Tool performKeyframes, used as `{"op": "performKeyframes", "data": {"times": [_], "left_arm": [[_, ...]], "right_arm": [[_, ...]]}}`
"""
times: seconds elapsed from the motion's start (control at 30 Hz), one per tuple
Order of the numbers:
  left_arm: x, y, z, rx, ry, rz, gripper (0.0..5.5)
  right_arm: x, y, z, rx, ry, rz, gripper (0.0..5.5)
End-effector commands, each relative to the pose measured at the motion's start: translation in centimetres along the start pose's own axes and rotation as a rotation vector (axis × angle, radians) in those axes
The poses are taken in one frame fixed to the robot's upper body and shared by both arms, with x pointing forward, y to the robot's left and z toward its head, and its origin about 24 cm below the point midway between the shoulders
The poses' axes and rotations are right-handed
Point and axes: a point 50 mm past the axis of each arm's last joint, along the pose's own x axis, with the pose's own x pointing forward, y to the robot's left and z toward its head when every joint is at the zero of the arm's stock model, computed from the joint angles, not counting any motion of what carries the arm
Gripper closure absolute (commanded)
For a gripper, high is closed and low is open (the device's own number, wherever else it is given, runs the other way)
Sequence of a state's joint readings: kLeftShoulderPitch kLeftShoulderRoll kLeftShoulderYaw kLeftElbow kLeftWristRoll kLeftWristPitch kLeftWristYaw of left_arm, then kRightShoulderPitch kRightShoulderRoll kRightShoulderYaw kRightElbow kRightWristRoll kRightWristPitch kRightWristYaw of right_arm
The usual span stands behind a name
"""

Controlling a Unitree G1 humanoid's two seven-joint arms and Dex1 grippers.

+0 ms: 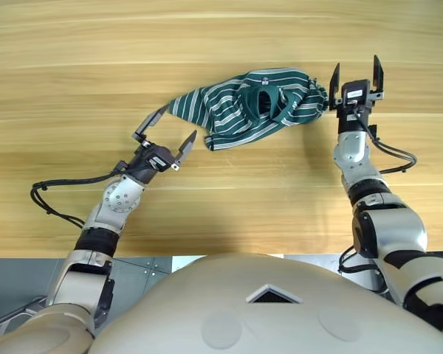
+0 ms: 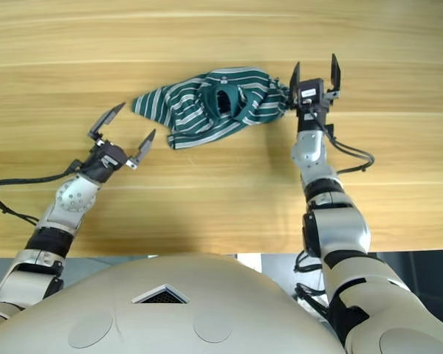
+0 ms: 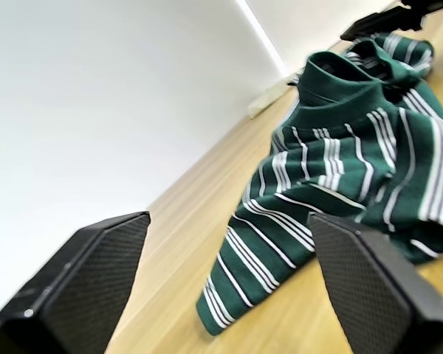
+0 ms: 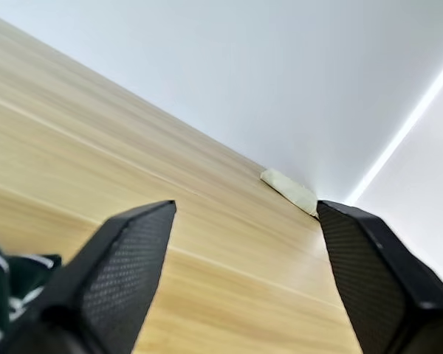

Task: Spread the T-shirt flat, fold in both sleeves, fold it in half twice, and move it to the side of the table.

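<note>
Left claw (image 1: 181,121) spread wide and holding nothing, low over the table (image 1: 96,59). Right claw (image 1: 356,65) likewise wide and empty, its fingers (image 4: 125,273) pointing away from the robot. The shirt (image 1: 251,107) lies between the two claws, toward the far middle of the table. From the left claw it lies ahead and to the robot's right, with a pointed striped end just beside the farther fingertip. From the right claw it lies to the robot's left, with its bunched edge just beside the inner finger; whether they touch cannot be told. The long axis of the heap runs from left to right across the table, dipping slightly nearer the robot on the left. Each claw is close to one end, the right one closer to the bulk of the cloth. The shirt is dark green with thin white stripes, crumpled into a mound, with its collar (image 1: 264,99) open upward near the middle and no sleeve laid out. By this layout the spreading step is not yet done, and a pull outward from both ends would suit it.
</note>
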State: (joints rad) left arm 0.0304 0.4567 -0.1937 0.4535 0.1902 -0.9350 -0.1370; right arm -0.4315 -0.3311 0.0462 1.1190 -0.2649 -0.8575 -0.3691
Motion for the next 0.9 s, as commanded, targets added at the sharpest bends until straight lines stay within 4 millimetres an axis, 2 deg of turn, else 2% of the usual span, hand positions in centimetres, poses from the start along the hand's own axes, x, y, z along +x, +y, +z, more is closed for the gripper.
{"op": "performKeyframes", "data": {"times": [0.03,0.1,0.17,0.3,0.4,0.5,0.63,0.7,0.9], "left_arm": [[2.5,-0.2,1.7,-0.199,-0.131,0.145,1.51],[4.2,-0.9,1.6,-0.343,-0.131,0.241,1.51],[4.5,-1.5,1.3,-0.435,-0.088,0.339,1.51],[3.3,-1.8,0.5,-0.495,0.056,0.581,1.51],[2.5,-1.6,0.4,-0.520,0.113,0.717,1.51],[1.7,-1.3,-0.5,-0.436,0.164,0.729,1.51],[0.9,-0.3,-1.1,-0.407,0.163,0.765,1.51],[0.9,-0.1,-1.4,-0.405,0.159,0.765,1.51],[1.2,0.4,-2.2,-0.400,0.174,0.776,1.51]], "right_arm": [[-0.7,-1.0,0.9,0.003,-0.073,0.005,1.99],[-1.9,-1.1,1.3,-0.018,-0.056,-0.045,1.99],[-3.3,-0.7,1.9,-0.011,-0.021,-0.115,1.99],[-4.0,1.7,4.0,0.016,-0.027,-0.128,1.99],[-4.0,2.2,4.5,0.009,-0.038,-0.124,1.99],[-3.9,2.0,3.8,-0.005,-0.024,-0.132,1.99],[-3.3,2.1,3.3,0.073,-0.016,-0.109,1.99],[-3.3,2.6,3.4,0.123,-0.018,-0.068,1.99],[-3.3,2.8,3.3,0.100,-0.030,-0.047,1.99]]}}
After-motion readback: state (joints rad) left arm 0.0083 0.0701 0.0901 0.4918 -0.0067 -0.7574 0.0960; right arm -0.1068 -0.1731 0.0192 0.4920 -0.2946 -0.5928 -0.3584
